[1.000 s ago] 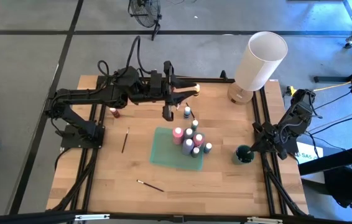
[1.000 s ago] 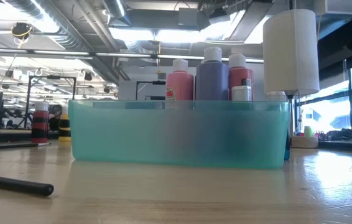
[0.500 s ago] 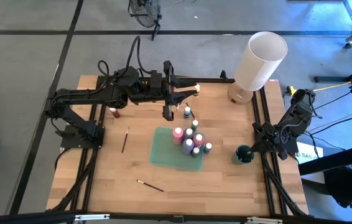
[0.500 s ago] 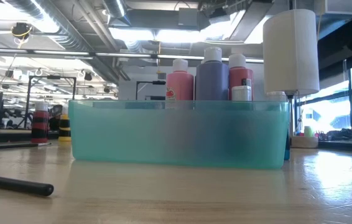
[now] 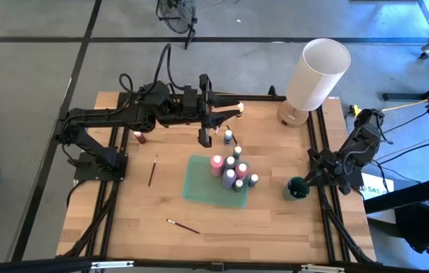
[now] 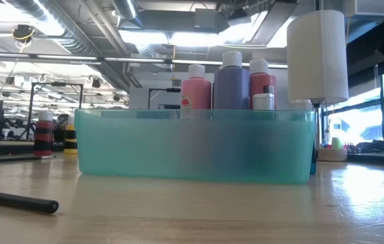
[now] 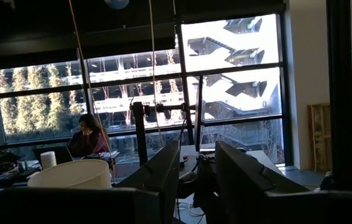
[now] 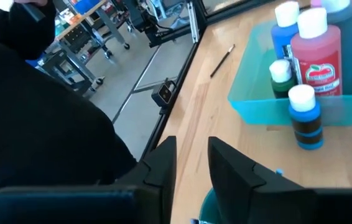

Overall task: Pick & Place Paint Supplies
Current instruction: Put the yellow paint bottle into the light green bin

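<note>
Seemingly between picks: right gripper empty, loose supplies to be gathered.

Nearest, one brush (image 5: 183, 225) lies at 6 o'clock and another (image 5: 152, 171) at 9, both outside the tray (image 5: 198, 186); the central tray holds most bottles (image 5: 232, 173). At 3 o'clock the right gripper (image 5: 308, 180) is parted, grasping nothing, beside a green cup (image 5: 296, 188). At 12 the left gripper (image 5: 205, 135) hangs near a blue bottle (image 5: 228, 136); its grip cannot be told. Next, that bottle probably needs gripping and carrying to the tray.
</note>
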Tool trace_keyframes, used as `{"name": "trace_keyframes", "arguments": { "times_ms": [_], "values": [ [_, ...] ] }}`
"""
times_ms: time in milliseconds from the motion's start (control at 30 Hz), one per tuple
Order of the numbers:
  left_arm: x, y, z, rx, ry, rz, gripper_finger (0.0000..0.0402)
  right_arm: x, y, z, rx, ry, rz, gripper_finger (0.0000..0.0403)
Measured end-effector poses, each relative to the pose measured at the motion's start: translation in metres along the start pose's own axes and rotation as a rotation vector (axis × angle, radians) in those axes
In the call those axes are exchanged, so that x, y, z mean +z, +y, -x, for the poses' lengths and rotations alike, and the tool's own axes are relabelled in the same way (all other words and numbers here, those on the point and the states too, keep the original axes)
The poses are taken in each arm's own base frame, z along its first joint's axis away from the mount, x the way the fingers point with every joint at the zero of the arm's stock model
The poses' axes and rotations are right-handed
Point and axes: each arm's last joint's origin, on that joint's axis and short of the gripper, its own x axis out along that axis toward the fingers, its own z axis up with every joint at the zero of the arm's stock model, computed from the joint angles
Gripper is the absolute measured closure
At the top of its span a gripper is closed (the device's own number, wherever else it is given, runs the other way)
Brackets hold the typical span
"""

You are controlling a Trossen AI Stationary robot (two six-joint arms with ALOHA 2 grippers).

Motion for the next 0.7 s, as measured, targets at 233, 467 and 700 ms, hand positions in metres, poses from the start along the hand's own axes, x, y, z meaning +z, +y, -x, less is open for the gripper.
{"name": "trace_keyframes", "arguments": {
  "times_ms": [233, 467, 700],
  "values": [
    [-0.001, 0.000, 0.000, -0.002, 0.017, 0.019, 0.0304, 0.002, 0.001, 0.002, 0.022, -0.017, 0.049, 0.0310],
    [-0.006, -0.003, 0.002, -0.011, 0.089, 0.074, 0.0304, 0.018, 0.007, 0.018, 0.056, -0.070, 0.163, 0.0311],
    [-0.015, -0.005, 0.011, 0.012, 0.263, 0.081, 0.0304, 0.045, 0.011, 0.043, -0.039, -0.249, 0.173, 0.0311]
  ]
}}
